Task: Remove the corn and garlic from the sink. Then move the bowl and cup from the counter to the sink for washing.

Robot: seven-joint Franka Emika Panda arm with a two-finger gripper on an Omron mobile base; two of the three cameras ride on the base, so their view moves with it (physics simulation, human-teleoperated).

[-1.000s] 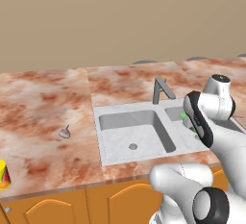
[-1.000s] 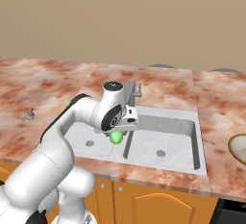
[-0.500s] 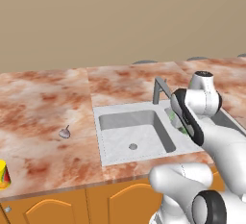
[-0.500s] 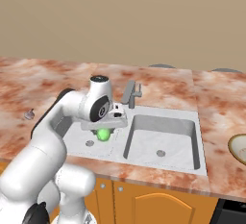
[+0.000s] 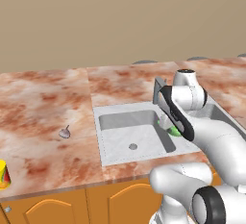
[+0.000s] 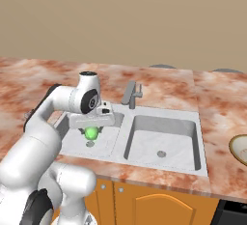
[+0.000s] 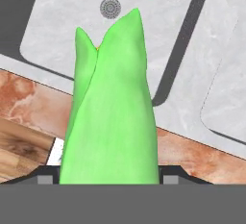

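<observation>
Nearest the front edge of the surface, one yellow cup (image 5: 4, 175) stands at the far left, cut off by the frame so only part of its side shows. On the opposite end, one pale bowl (image 6: 240, 149) sits on the surface right of the sink, also cut by the frame edge; its contents cannot be made out.

Next in, the sink (image 6: 164, 122): two basins, each with one round drain. The gripper (image 6: 91, 126) hangs above the basin on the arm's side, jaws closed around one green corn (image 6: 91, 133), which points downward toward that basin's drain. In the hand view the corn's base sits between both finger tips, which show on either side of it; its pointed husk tips split near the top, with a speck of yellow between them. In the left base view the forearm covers most of the corn (image 5: 174, 131); only a green sliver shows below it.

The corn is clear of the basin walls and floor. The other basin is open.

Left of the sink, well apart from it, one small garlic (image 5: 65, 132) lies on the surface with bare marble all round.

Farthest back, one angular tap (image 6: 131, 94) stands behind the divider between the basins.
</observation>
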